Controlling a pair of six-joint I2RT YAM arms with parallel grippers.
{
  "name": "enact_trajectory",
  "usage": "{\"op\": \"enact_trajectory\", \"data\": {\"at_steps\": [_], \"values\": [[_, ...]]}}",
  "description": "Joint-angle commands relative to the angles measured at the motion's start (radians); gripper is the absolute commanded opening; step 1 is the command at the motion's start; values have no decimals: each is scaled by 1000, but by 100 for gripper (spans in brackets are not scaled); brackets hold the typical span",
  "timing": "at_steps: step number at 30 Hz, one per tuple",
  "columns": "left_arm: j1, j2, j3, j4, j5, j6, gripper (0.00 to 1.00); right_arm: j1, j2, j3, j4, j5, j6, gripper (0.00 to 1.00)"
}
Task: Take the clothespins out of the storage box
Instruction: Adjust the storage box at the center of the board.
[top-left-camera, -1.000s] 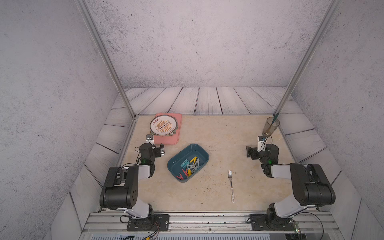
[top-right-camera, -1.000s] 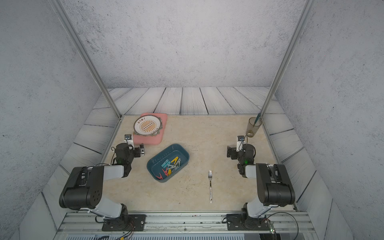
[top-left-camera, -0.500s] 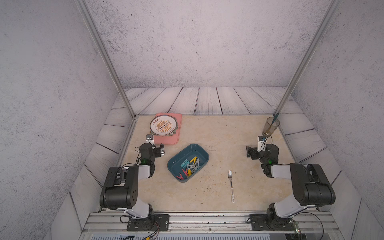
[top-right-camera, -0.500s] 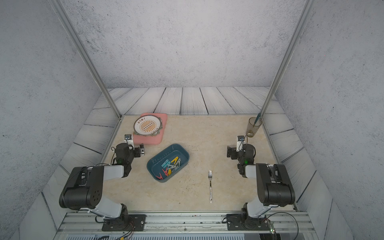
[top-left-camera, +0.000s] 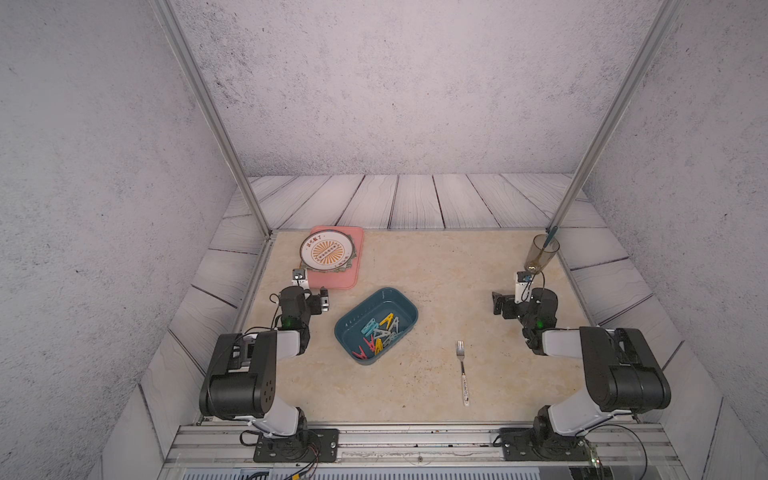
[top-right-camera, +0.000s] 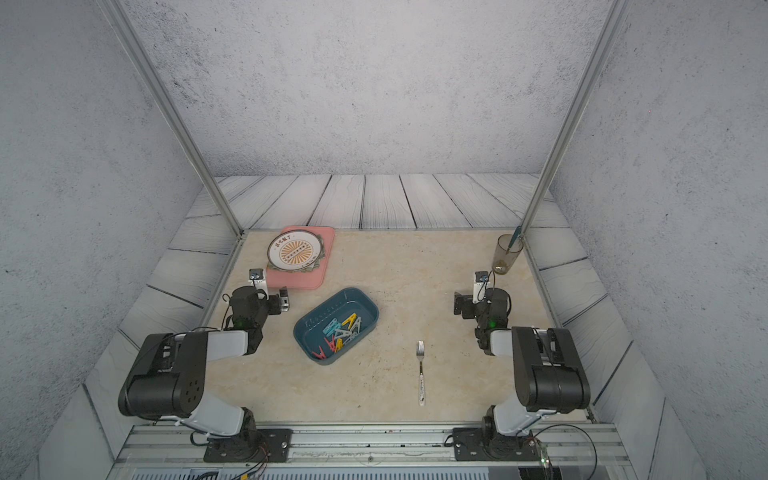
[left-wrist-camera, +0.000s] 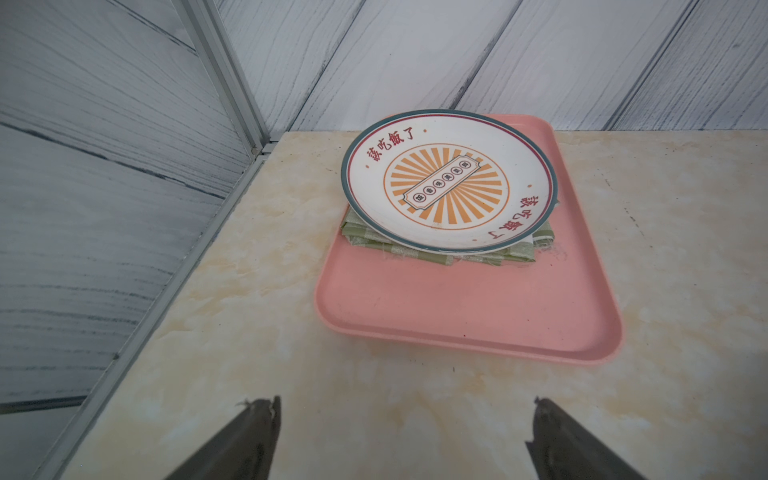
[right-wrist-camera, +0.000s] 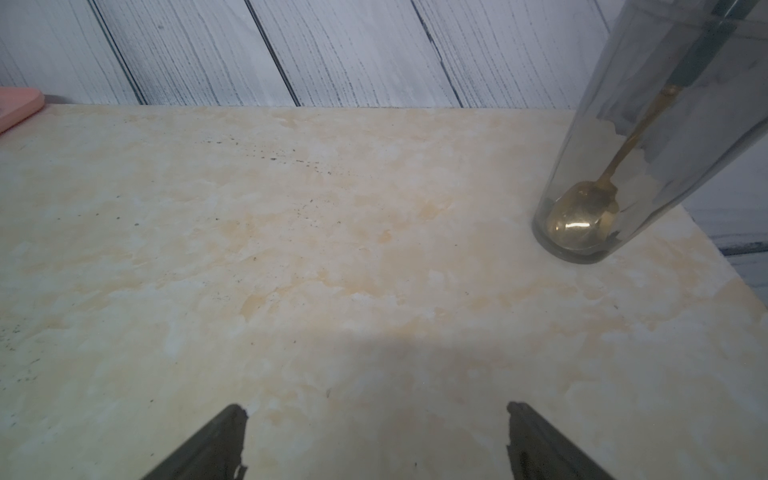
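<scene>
The dark teal storage box (top-left-camera: 374, 305) (top-right-camera: 332, 307) lies at an angle on the marble table, left of centre, in both top views. Inside it is a heap of several clothespins (top-left-camera: 380, 332) (top-right-camera: 340, 332) in red, yellow, light blue and grey. My left gripper (top-left-camera: 324, 300) (left-wrist-camera: 405, 405) hovers low to the left of the box, open and empty, facing the pink tray. My right gripper (top-left-camera: 496, 303) (right-wrist-camera: 376, 409) stands far to the right of the box, open with nothing between its fingers. Neither wrist view shows the box or the clothespins.
A pink tray (top-left-camera: 336, 280) (left-wrist-camera: 457, 307) at the back left carries a patterned plate (top-left-camera: 326, 251) on a green cloth (left-wrist-camera: 415, 251). A fork (top-left-camera: 462, 370) lies right of the box. A tall glass (top-left-camera: 540, 253) (right-wrist-camera: 648, 137) with a spoon stands at the back right corner.
</scene>
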Motion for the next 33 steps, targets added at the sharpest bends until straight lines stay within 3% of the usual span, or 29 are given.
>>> {"op": "enact_trajectory", "data": {"at_steps": [1, 8, 14, 19, 27, 30, 33], "values": [[5, -16, -8, -8, 11, 6, 98, -3, -39, -7, -6, 14, -1, 99], [6, -19, -13, -3, 10, 4, 98, -4, -50, -12, -1, 14, -1, 99], [5, -79, -1, -65, 31, 13, 98, -3, -197, -3, -134, 18, 1, 99], [5, -139, 4, -118, 54, 19, 98, -4, -273, 93, -393, 20, 59, 99], [7, -268, 47, -298, 110, 79, 98, 12, -278, 366, -887, -58, 305, 99], [14, -295, 81, -383, 121, 92, 98, 59, -284, 435, -1023, -53, 337, 99], [30, -297, 131, -491, 167, 84, 98, 149, -320, 464, -1107, 34, 354, 99]]}}
